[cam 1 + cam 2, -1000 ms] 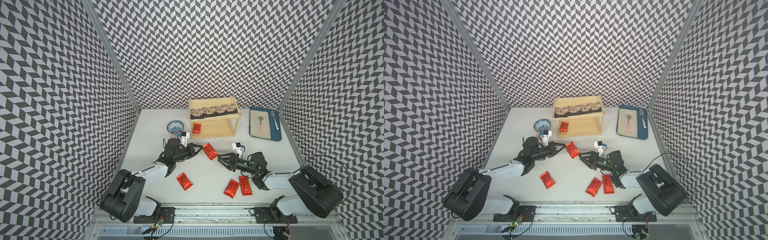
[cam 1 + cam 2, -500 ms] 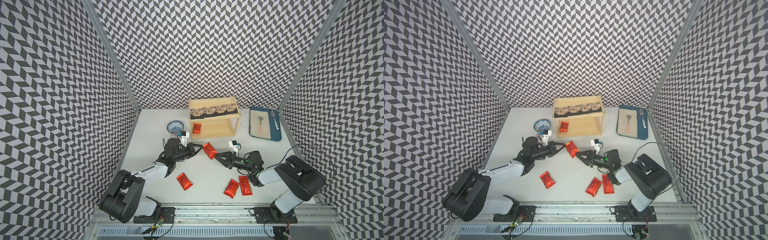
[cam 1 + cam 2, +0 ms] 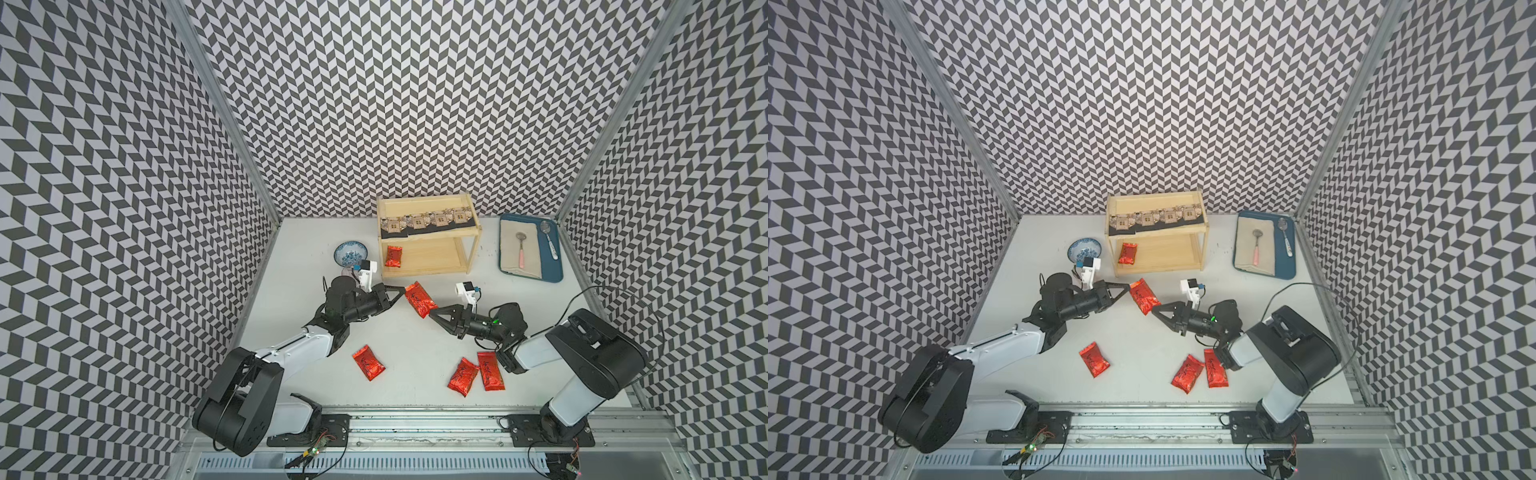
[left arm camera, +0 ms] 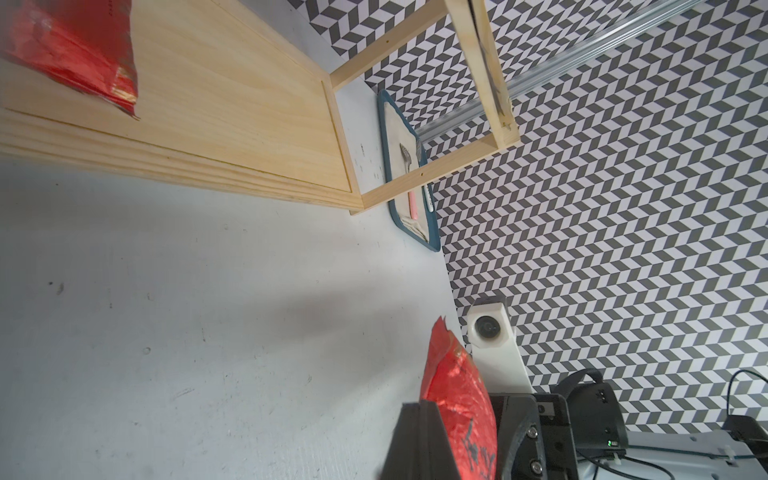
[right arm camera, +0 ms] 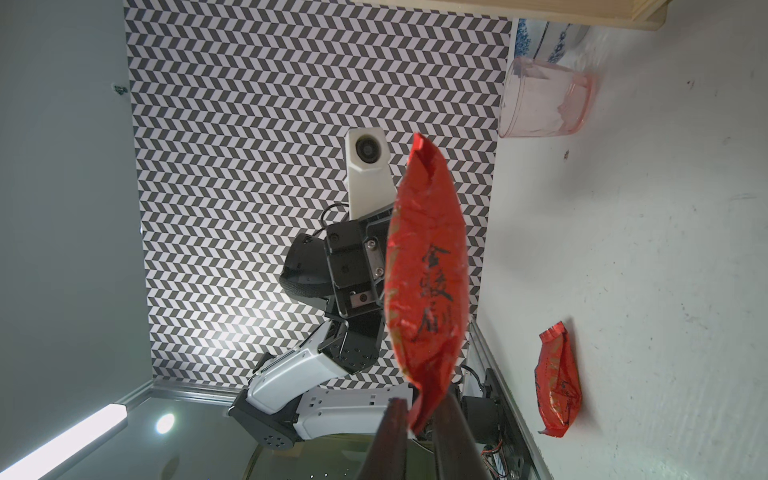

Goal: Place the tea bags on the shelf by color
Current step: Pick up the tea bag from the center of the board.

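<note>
"金骏眉" on red tea bag (image 5: 426,282)

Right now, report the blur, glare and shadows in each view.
Left wrist view: the red tea bag on the shelf is smeared out of focus; a soft shadow lies on the table. Right wrist view: the raised red tea bag is sharp, script legible; a light strip glares, and a hot spot washes the wall. Both top views: even light, no blur.

walls (image 3: 415,104): black-white chevron | corner rails (image 3: 224,112): aluminium | tabletop (image 3: 415,353): white, scuffed | overhead: strip light (image 5: 62,440)
</note>
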